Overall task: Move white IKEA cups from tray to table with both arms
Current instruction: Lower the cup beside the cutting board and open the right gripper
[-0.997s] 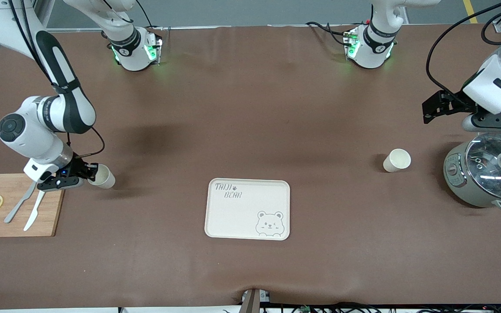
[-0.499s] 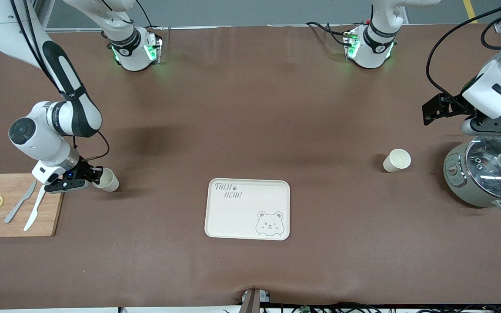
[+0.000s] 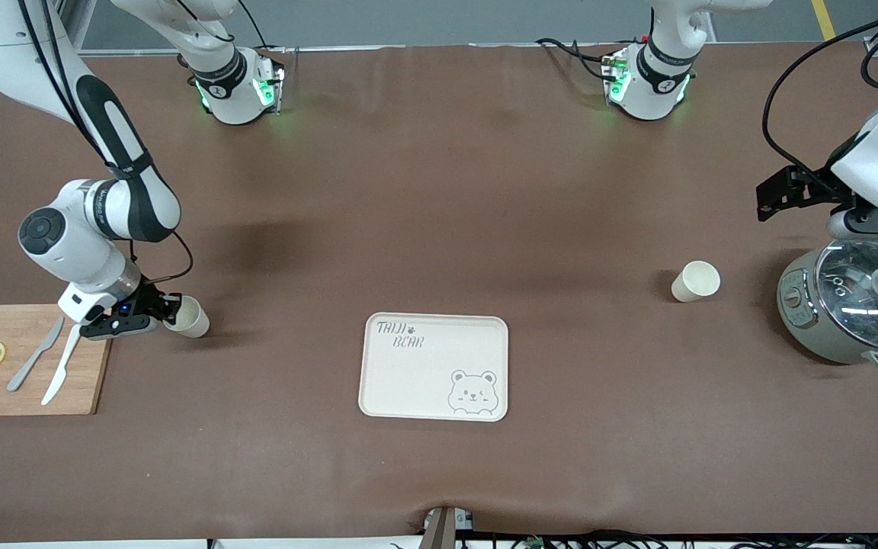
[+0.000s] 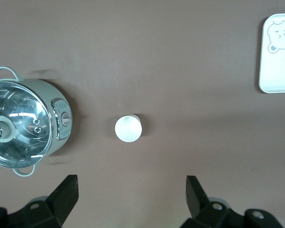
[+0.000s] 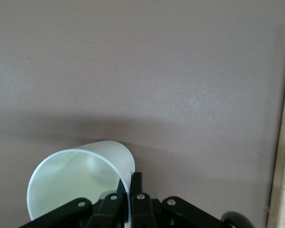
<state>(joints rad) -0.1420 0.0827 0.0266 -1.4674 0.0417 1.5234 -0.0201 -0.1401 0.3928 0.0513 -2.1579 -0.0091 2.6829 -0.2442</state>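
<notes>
One white cup [image 3: 190, 318] is tilted, and my right gripper [image 3: 170, 312] is shut on its rim, low over the table beside the cutting board. In the right wrist view one finger is inside the cup [image 5: 76, 183] and one outside, at the gripper [image 5: 131, 190]. The second white cup [image 3: 695, 280] stands upright on the table beside the grey pot. It also shows in the left wrist view [image 4: 128, 128]. My left gripper [image 3: 877, 225] is open and empty, high over the table near that cup and the pot; its fingertips [image 4: 68, 185] are spread wide around the gripper's middle [image 4: 131, 184].
A cream bear tray [image 3: 378, 381] lies mid-table, nearer the front camera than both cups. A grey pot with a glass lid [image 3: 854, 301] stands at the left arm's end. A wooden cutting board [image 3: 27, 396] with two knives and lemon slices lies at the right arm's end.
My right gripper has lowered its cup a little. My left gripper has drifted toward the left arm's end of the table. The free cup has not moved.
</notes>
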